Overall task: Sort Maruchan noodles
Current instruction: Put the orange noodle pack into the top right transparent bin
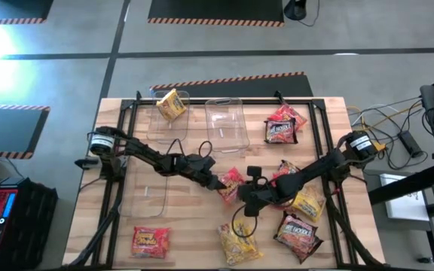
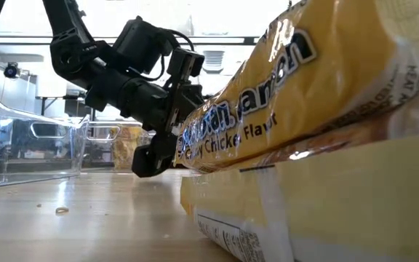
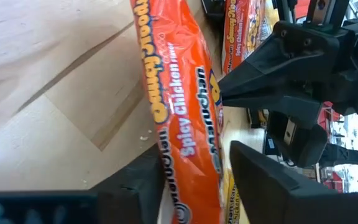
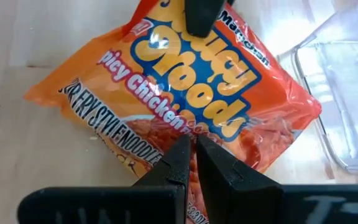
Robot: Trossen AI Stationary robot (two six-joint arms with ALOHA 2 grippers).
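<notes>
Left claw: your left gripper (image 1: 221, 182) sits mid-table with its fingers (image 3: 263, 177) either side of the orange spicy chicken packet (image 1: 232, 184); they look part-way apart, and you cannot tell yet whether they pinch it.
Right claw: your right gripper (image 1: 249, 197) lies just right of that packet, fingers (image 4: 179, 163) together and empty, tips on the wrapper's near edge, likely steadying it for the other arm.
Other packets: a yellow packet (image 1: 171, 104) already lies in the far-left bin (image 1: 157, 124), the middle bin (image 1: 228, 120) looks empty, and the rest lie loose at the right and near edge.
Wrist views: they show the packet tipped on edge and both claws' fingers, which the overhead view leaves unreadable.
Low view: a yellow packet (image 2: 318, 131) blocks most of it.
</notes>
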